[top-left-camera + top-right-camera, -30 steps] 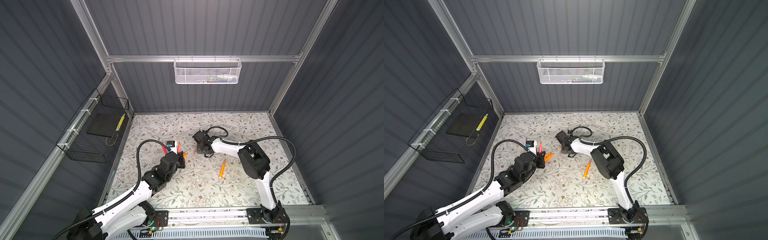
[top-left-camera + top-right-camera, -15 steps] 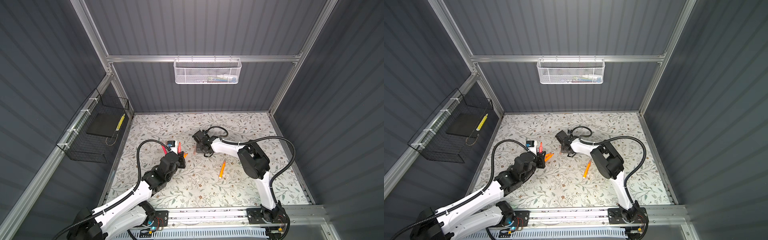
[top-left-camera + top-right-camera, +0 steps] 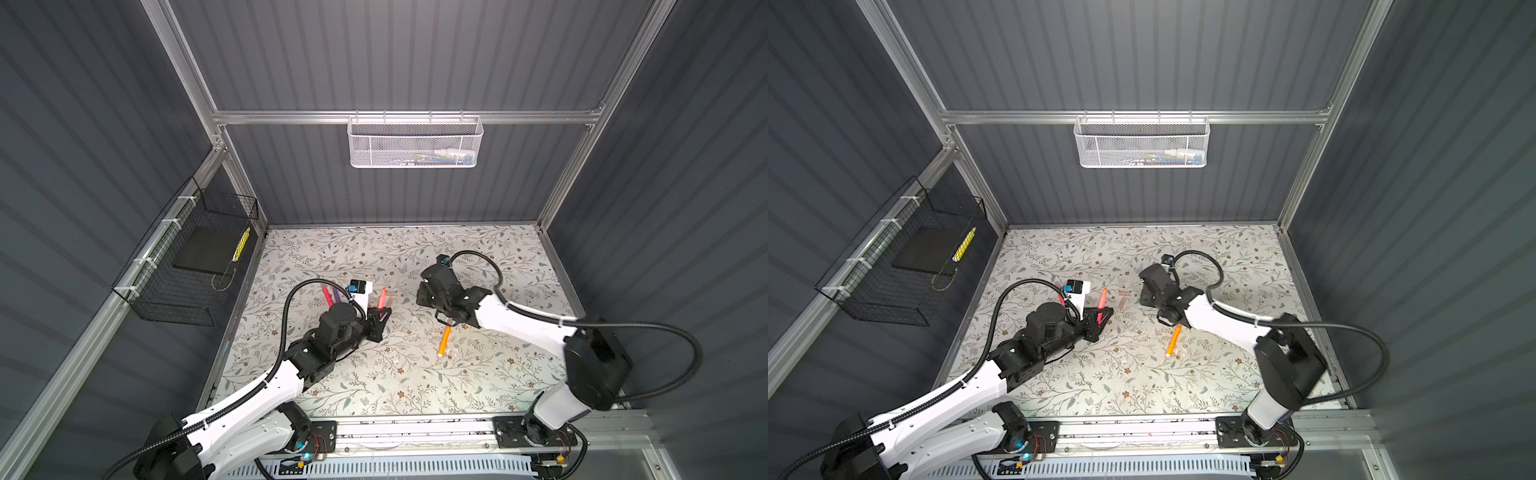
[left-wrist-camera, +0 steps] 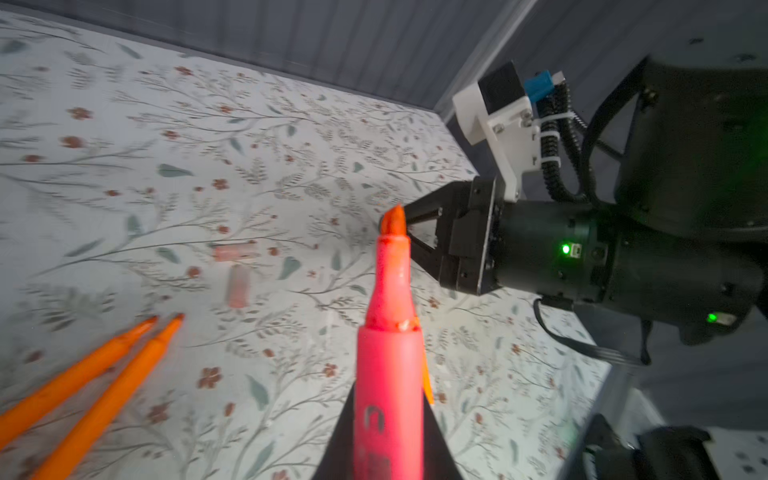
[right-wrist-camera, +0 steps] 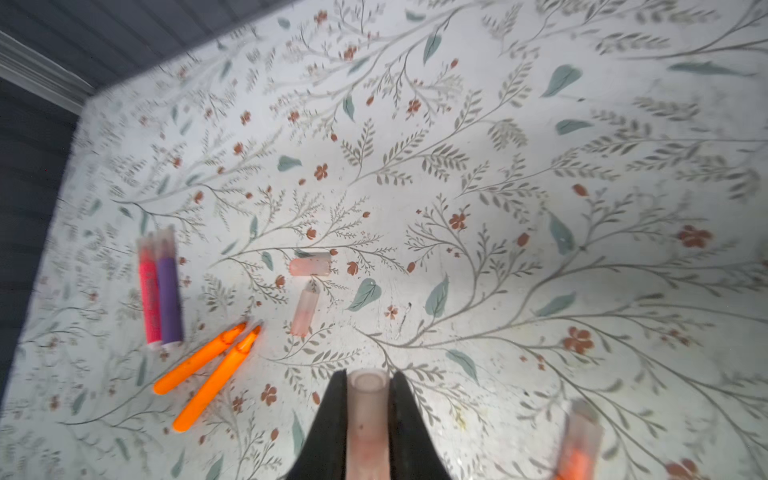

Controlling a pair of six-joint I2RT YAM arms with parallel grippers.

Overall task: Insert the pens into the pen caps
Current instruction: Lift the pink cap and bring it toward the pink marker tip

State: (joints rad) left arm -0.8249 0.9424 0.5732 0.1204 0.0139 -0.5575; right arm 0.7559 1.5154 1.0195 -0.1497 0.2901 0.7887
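My left gripper (image 3: 380, 311) (image 3: 1100, 316) is shut on a pink-red pen (image 4: 390, 374) whose tip points up and away. My right gripper (image 3: 422, 295) (image 3: 1142, 295) is shut on a pale translucent pen cap (image 5: 368, 415), open end forward, held above the table facing the pen tip. Two loose pen caps (image 5: 310, 266) (image 5: 304, 312) lie on the table between the grippers. Two orange pens (image 5: 199, 359) (image 5: 216, 382) lie side by side by the left gripper. A pink pen (image 5: 149, 291) and a purple pen (image 5: 169, 291) lie beyond them, each with a pale end.
Another orange pen (image 3: 444, 340) lies under the right arm, its end blurred in the right wrist view. A white mesh basket (image 3: 415, 141) hangs on the back wall. A black wire basket (image 3: 187, 266) hangs on the left wall. The floral table (image 3: 374, 386) has walls on three sides.
The right gripper has shut on a pen cap and drawn back a little to the right with it. The left gripper and its pink-red pen have moved to the right and up a little.
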